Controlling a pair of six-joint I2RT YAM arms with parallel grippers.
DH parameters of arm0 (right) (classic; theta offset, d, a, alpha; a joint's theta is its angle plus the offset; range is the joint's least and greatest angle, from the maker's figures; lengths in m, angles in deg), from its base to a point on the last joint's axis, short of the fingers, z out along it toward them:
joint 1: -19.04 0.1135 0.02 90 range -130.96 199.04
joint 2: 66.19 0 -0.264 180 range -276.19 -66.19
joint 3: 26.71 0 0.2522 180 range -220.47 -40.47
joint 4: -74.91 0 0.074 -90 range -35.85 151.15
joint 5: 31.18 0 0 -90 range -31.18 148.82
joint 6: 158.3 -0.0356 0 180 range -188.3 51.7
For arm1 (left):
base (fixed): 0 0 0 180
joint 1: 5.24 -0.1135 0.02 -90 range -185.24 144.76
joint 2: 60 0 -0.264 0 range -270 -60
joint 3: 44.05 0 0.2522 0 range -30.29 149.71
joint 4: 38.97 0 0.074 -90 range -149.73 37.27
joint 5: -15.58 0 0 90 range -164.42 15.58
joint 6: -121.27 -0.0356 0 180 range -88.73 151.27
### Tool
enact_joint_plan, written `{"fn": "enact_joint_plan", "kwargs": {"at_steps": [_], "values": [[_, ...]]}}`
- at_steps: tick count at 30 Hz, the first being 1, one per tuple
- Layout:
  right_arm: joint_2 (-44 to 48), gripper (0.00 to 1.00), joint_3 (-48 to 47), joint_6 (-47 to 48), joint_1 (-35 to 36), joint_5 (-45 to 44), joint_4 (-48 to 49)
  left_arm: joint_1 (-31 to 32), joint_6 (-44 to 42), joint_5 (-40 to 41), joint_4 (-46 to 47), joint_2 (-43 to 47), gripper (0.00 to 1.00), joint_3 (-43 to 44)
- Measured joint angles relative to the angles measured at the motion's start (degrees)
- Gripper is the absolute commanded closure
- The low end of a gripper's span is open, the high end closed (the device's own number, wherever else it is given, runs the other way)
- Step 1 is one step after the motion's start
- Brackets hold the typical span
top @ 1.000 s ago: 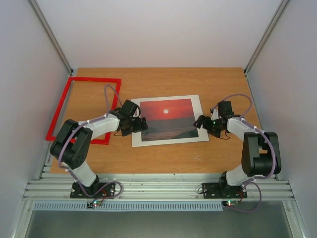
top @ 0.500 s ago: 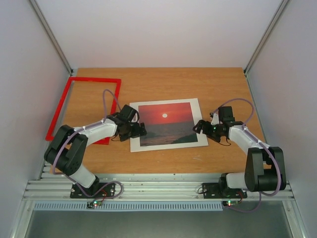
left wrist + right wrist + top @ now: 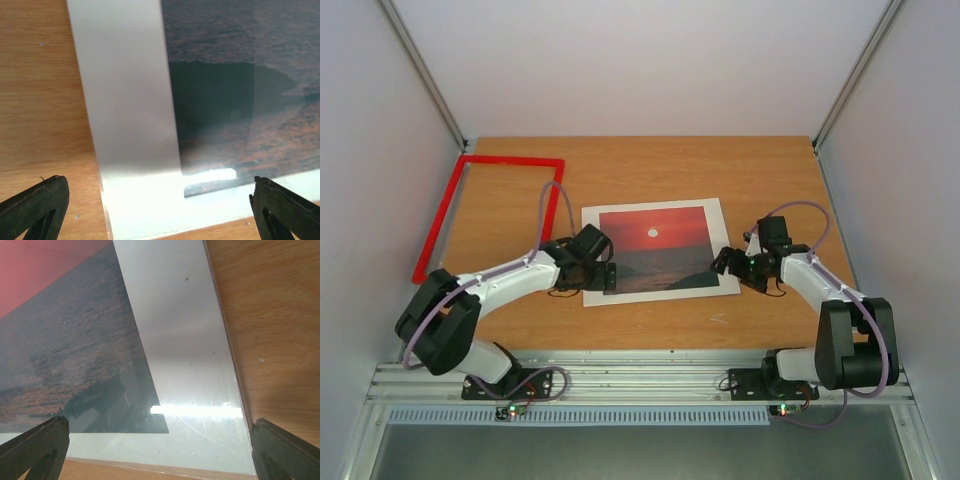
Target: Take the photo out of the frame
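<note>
The photo [image 3: 657, 247], a sunset print with a red sky, small white sun and white margin, lies flat at the table's middle under a glossy clear sheet. The red frame [image 3: 460, 187] lies empty at the far left, apart from the photo. My left gripper [image 3: 603, 276] is open over the photo's near left corner [image 3: 135, 200]; its fingertips [image 3: 35, 202] straddle that corner. My right gripper [image 3: 725, 262] is open over the photo's near right corner [image 3: 200, 430], with its fingertips [image 3: 282, 447] wide apart. Neither gripper holds anything.
White walls with metal posts [image 3: 425, 80] enclose the wooden table [image 3: 650, 165]. An aluminium rail [image 3: 640, 380] runs along the near edge, where both arm bases are bolted.
The photo has slid a little left and toward the near edge. My left gripper moved nearer, to the photo's near left corner. My right gripper moved slightly nearer at the right edge.
</note>
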Motion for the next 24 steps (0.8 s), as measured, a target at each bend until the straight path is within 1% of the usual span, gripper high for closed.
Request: {"fn": "enact_joint_plan", "kwargs": {"at_steps": [5, 11, 16, 24], "values": [[-1.25, 0.02, 0.0, 0.0, 0.76, 0.04, 0.04, 6.05, -2.64, 6.21, -2.16, 1.14, 0.01, 1.73], [-2.67, 0.02, 0.0, 0.02, 1.09, 0.04, 0.17, 13.4, -6.67, 9.03, -0.85, 1.14, 0.01, 3.34], [-2.58, 0.01, -0.02, 0.0, 1.53, -1.05, 0.04, 17.29, -9.51, 10.32, 1.18, -0.85, 0.01, 5.11], [-1.42, 0.02, -0.02, 0.02, 1.68, -2.93, -1.49, 21.33, -12.74, 11.15, 4.35, -6.14, 0.01, 8.46]]}}
